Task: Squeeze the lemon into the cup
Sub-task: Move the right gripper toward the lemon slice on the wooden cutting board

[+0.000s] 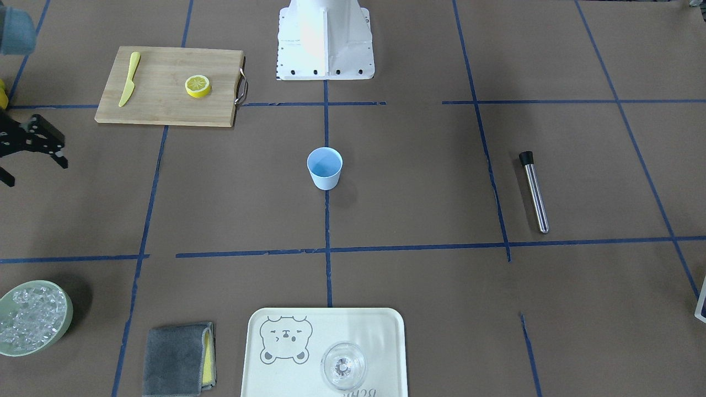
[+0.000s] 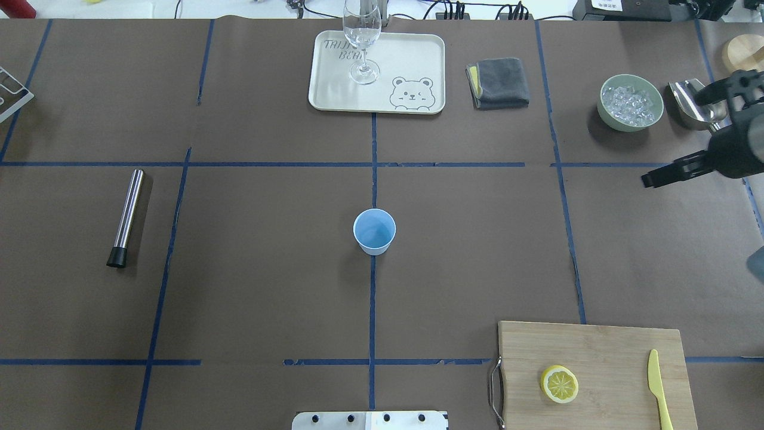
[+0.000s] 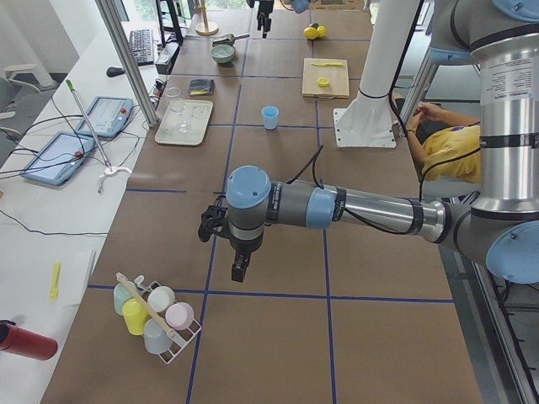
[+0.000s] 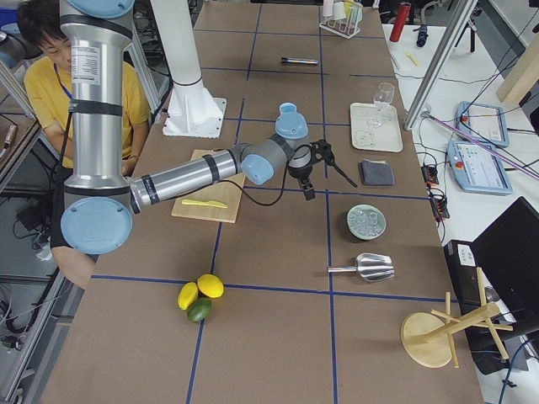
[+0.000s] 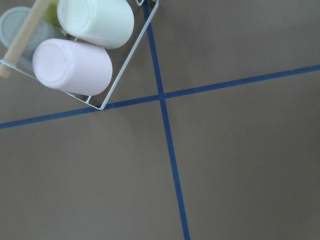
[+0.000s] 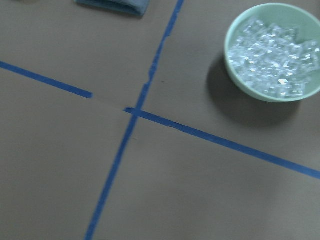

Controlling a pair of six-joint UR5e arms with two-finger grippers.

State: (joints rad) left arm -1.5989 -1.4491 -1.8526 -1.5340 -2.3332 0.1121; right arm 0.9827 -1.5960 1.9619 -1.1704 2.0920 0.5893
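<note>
On the board (image 2: 603,349), lemon (image 2: 559,383) flat, face up

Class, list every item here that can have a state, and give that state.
lemon, lying flat on cutting board, not held
cup, upright, empty
wine glass, upright, empty, on tray
bowl, full of ice
cloth, folded
right gripper, open, holding nothing
left gripper, open or shut cannot be told

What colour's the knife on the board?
Yellow; the knife shows best in the front-facing view.
</note>
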